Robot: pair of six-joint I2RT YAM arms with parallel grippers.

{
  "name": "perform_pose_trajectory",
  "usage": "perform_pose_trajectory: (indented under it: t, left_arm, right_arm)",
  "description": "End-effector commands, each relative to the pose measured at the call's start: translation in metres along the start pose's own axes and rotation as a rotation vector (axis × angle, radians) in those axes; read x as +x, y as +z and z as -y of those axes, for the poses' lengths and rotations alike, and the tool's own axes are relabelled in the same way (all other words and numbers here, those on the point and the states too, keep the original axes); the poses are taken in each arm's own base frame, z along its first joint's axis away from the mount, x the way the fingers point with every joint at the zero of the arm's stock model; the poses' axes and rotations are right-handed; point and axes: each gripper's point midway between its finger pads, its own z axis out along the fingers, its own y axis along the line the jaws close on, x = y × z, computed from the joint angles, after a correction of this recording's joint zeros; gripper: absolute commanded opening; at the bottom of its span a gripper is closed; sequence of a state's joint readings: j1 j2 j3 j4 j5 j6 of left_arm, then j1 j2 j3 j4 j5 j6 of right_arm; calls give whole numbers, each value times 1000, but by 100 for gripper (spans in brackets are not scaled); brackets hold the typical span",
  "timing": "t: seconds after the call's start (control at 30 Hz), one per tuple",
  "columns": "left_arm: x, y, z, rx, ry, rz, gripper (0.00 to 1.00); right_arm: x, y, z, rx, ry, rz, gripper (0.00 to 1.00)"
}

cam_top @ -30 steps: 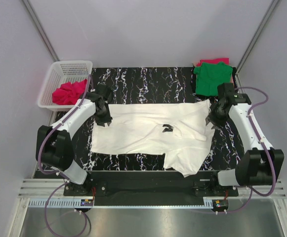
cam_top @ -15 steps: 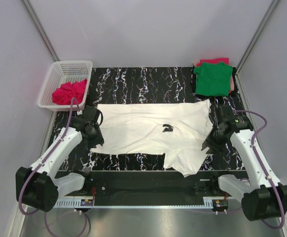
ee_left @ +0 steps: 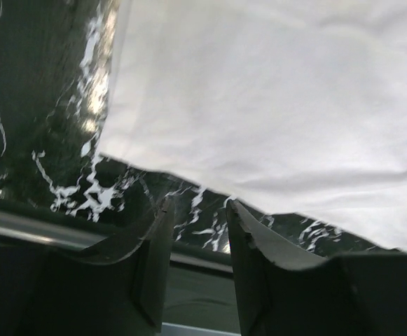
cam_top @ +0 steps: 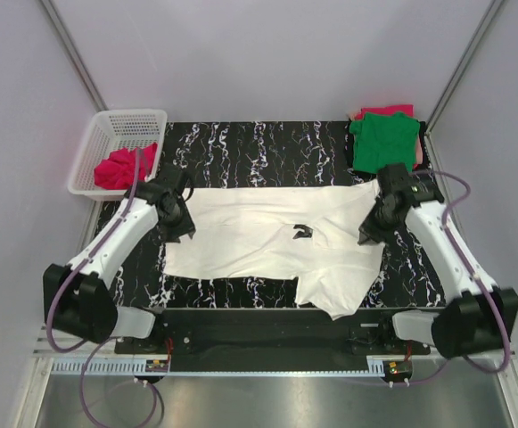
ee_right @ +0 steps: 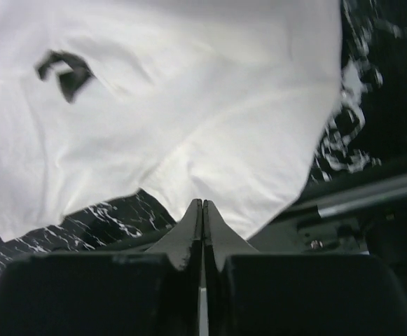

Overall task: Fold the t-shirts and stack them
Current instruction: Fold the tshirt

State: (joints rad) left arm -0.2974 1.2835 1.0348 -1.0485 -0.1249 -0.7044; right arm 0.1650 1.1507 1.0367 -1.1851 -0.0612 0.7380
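Note:
A white t-shirt (cam_top: 267, 236) lies spread flat across the middle of the black marbled table (cam_top: 267, 143). My left gripper (cam_top: 180, 228) hovers at its left edge. In the left wrist view the gripper (ee_left: 199, 206) is open, nothing sits between the fingers, and the shirt's hem (ee_left: 189, 183) runs just beyond the tips. My right gripper (cam_top: 368, 234) is at the shirt's right edge. The right wrist view shows it (ee_right: 202, 204) shut, tips over the white cloth (ee_right: 189, 105); no pinched cloth shows. A folded green t-shirt (cam_top: 383, 143) lies on a pinkish-red one (cam_top: 385, 111) at the back right.
A white basket (cam_top: 107, 125) at the back left holds a crumpled red cloth (cam_top: 120, 168). A small dark gap (cam_top: 303, 233) shows in the white shirt's middle. One sleeve (cam_top: 334, 290) reaches the table's near edge, by the metal rail (cam_top: 267, 334).
The left arm swung from the shirt's near-left corner back to its left edge and its jaws widened. The right arm moved back to the shirt's right edge and its jaws closed.

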Motion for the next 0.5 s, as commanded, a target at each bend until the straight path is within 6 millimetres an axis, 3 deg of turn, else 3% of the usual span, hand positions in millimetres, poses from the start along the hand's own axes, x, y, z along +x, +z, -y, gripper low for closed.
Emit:
perform_pose_trajectory:
  t: [0.0, 0.07, 0.1, 0.13, 0.17, 0.27, 0.47]
  left_arm:
    - [-66, -3, 45, 55, 36, 122, 36]
    - [-85, 7, 59, 47, 63, 108, 16]
    - [-92, 11, 64, 48, 64, 103, 4]
    - [-101, 22, 73, 46, 64, 83, 0]
    - [-107, 28, 74, 44, 55, 72, 0]
    - [-126, 48, 83, 37, 41, 45, 0]
    - [-161, 80, 95, 35, 12, 28, 0]
  right_arm:
    - [-92, 6, -66, -30, -98, 183, 0]
    - [-118, 7, -76, 7, -146, 236, 0]
    - [-128, 23, -75, 45, -152, 221, 0]
    - [-138, 29, -78, 46, -156, 232, 0]
    - [-148, 32, -84, 35, -168, 233, 0]
    - [-173, 70, -78, 74, -126, 172, 0]
    - [-213, 101, -86, 59, -98, 170, 0]
